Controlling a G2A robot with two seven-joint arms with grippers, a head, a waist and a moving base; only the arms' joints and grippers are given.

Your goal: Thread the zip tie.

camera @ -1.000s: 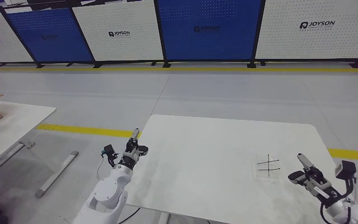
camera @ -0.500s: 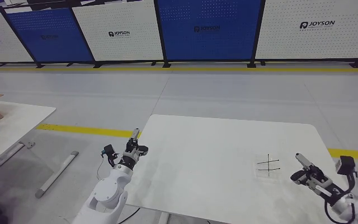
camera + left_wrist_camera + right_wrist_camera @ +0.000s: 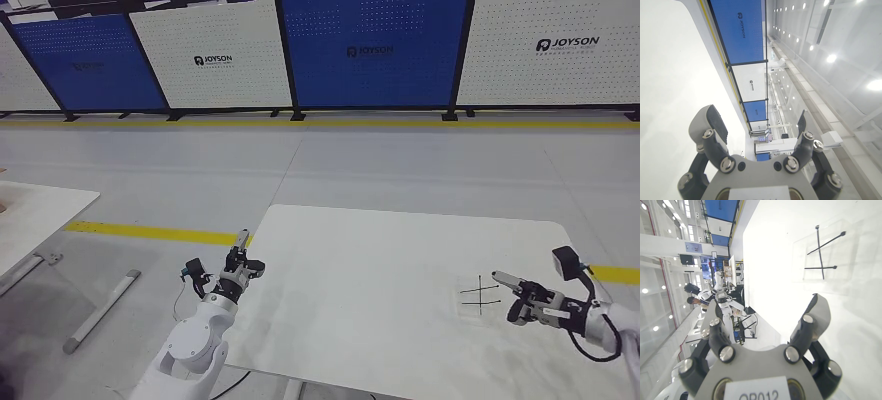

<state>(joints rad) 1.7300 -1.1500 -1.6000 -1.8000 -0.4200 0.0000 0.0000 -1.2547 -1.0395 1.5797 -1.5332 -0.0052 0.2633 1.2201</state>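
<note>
Zip ties [image 3: 819,247]: thin black strips, crossed flat.

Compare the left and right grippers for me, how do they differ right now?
The left gripper sits at the left edge of the table, far from the zip ties; the right gripper is close beside them. The left gripper points toward the far wall, the right gripper across the table at the ties. Both are open and empty.

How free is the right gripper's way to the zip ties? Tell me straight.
Probably free, yes. The right gripper hangs open close beside the three crossed zip ties, which lie on a clear plastic holder on the white table, and nothing stands between them or covers them.
</note>
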